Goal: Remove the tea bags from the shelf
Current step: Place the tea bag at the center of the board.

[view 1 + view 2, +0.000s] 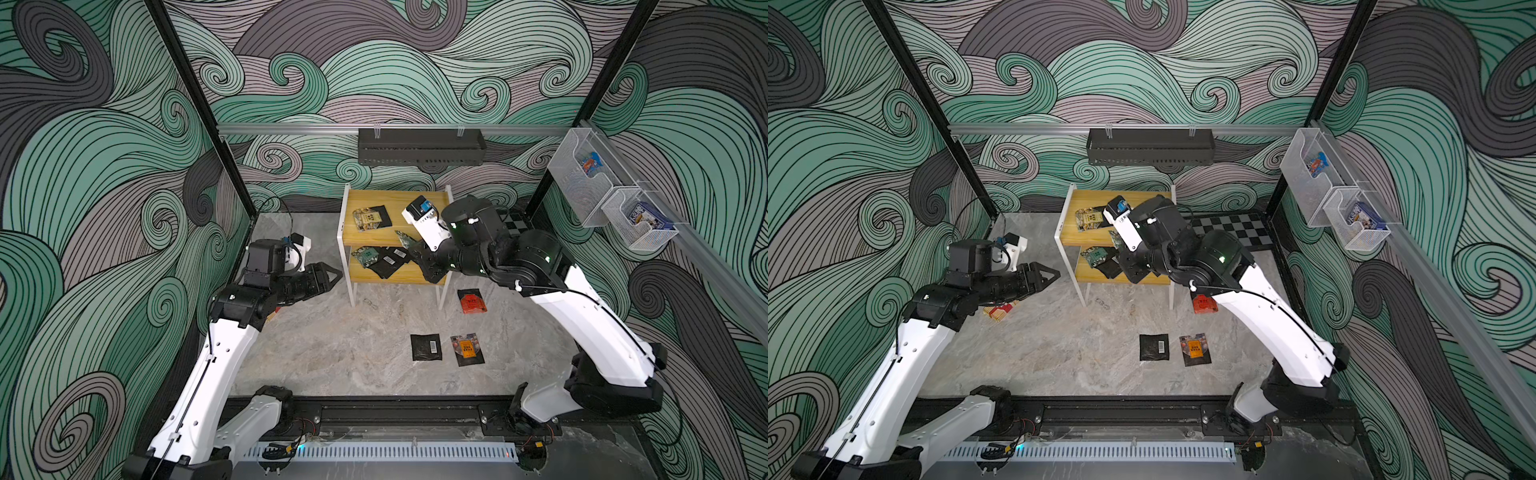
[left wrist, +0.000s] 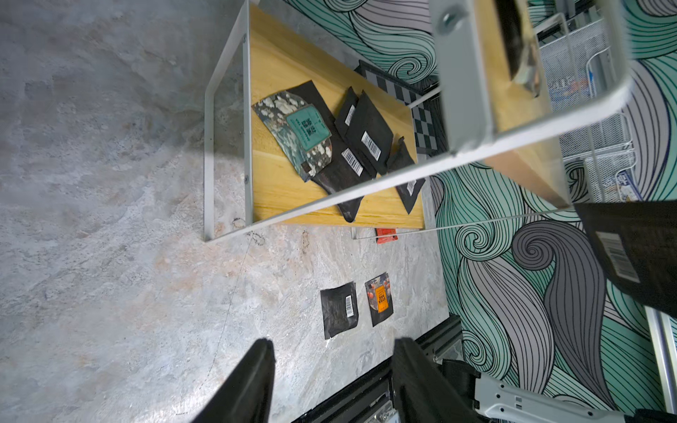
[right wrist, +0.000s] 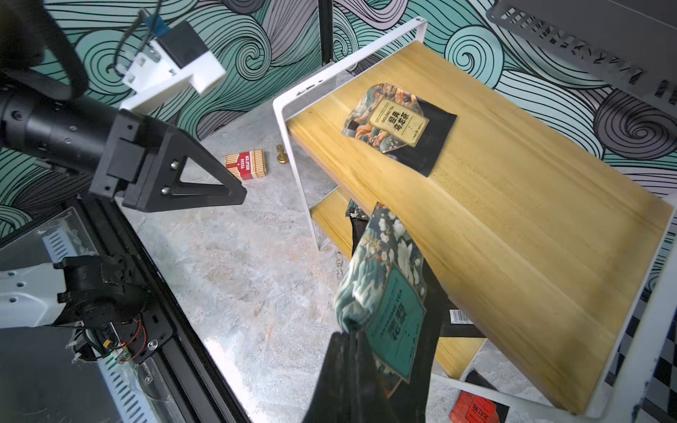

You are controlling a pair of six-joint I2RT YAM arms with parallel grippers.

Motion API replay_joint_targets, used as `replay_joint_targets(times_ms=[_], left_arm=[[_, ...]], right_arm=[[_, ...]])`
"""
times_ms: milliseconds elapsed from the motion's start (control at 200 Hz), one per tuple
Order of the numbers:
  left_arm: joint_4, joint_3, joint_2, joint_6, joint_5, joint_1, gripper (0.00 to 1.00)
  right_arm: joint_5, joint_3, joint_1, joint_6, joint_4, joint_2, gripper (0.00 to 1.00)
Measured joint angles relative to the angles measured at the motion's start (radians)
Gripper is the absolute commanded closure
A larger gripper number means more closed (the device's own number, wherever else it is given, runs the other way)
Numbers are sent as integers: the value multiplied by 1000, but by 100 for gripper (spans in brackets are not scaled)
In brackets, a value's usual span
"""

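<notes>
A teal tea bag [image 3: 384,293] hangs pinched in the clenched right fingers [image 3: 350,351] at the front edge of the shelf [image 1: 365,199]. A yellow bag [image 1: 369,217] lies on its top board; a second teal bag [image 1: 365,255] and black bags [image 1: 383,271] lie on the lower. A red bag [image 1: 471,300], a barcoded bag [image 1: 426,347] and an orange bag [image 1: 467,349] lie on the surface [image 1: 332,353]. The left fingers [image 1: 332,274] hover spread and empty beside the shelf
</notes>
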State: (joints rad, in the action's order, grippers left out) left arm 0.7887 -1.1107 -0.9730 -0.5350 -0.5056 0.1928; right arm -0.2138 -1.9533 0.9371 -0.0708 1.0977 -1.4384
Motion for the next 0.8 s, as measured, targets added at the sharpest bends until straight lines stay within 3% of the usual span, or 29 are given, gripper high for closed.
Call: replay_joint_targets(times_ms=[385, 801], left_arm=[[-5, 101, 11, 0, 1, 12, 45], [-21, 182, 36, 2, 23, 12, 45]], right_arm=[[10, 455, 93, -19, -214, 264, 100], [59, 891, 148, -82, -497, 298, 100]])
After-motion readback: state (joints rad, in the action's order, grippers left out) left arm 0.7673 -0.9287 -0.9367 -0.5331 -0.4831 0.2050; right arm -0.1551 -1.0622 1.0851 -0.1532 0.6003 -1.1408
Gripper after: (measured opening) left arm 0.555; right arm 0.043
